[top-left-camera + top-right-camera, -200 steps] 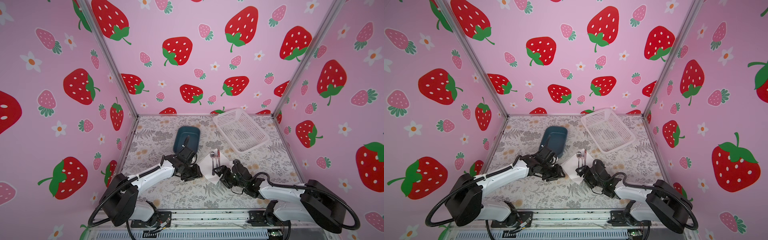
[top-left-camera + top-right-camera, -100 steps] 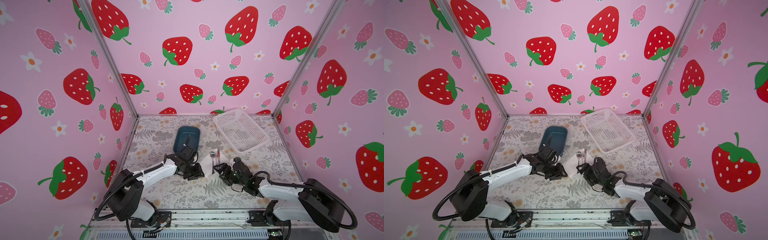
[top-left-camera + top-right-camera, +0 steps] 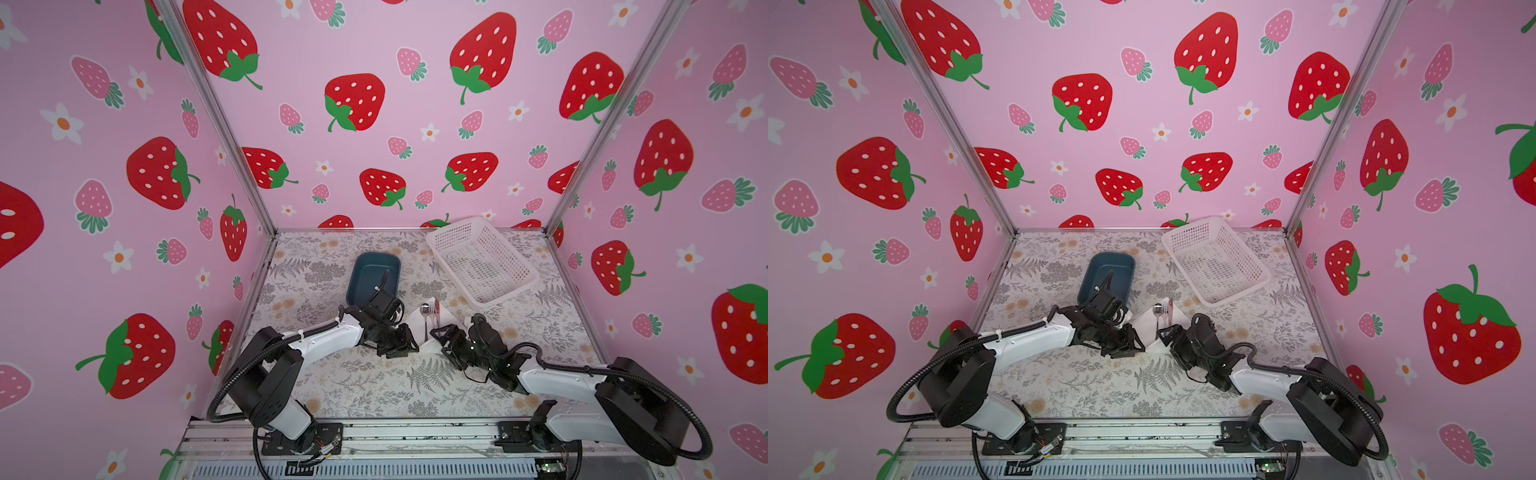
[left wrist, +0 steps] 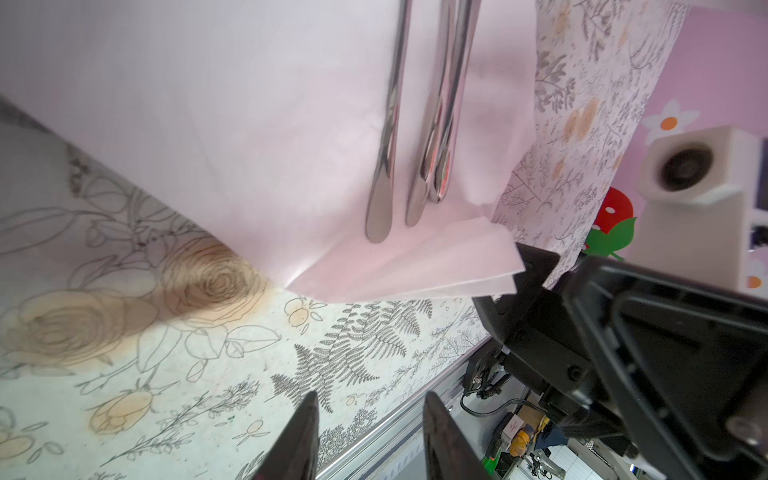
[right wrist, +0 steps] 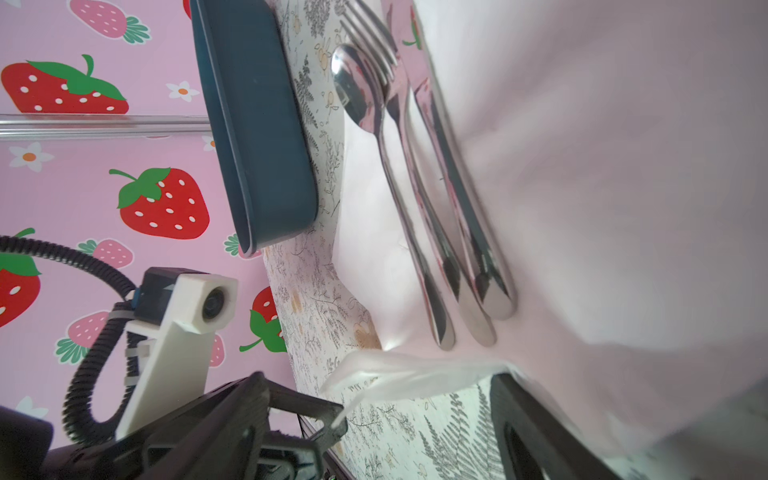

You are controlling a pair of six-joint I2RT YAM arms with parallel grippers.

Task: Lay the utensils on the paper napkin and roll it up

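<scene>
The white paper napkin [image 3: 415, 328] [image 3: 1147, 326] lies mid-table with the utensils side by side on it: spoon [image 5: 357, 91], fork [image 5: 374, 37] and knife [image 5: 453, 174]. Their handle ends [image 4: 390, 124] point at the front edge. The napkin's near edge [image 4: 415, 266] is folded up off the table. My right gripper [image 3: 444, 338] [image 5: 415, 399] is open at that edge, and one finger [image 4: 536, 266] touches the raised fold. My left gripper [image 3: 401, 347] [image 4: 370, 419] is part shut just left of the napkin's near corner, low over the table, with nothing between its fingers.
A dark blue tub [image 3: 374, 276] stands just behind the left arm's wrist. A white perforated basket [image 3: 482, 259] sits at the back right. Pink strawberry walls close in three sides. A metal rail [image 3: 415, 432] runs along the front.
My left gripper has slid a little right toward the napkin's near corner and its jaws have narrowed. My right gripper has moved up to the napkin's near edge.
</scene>
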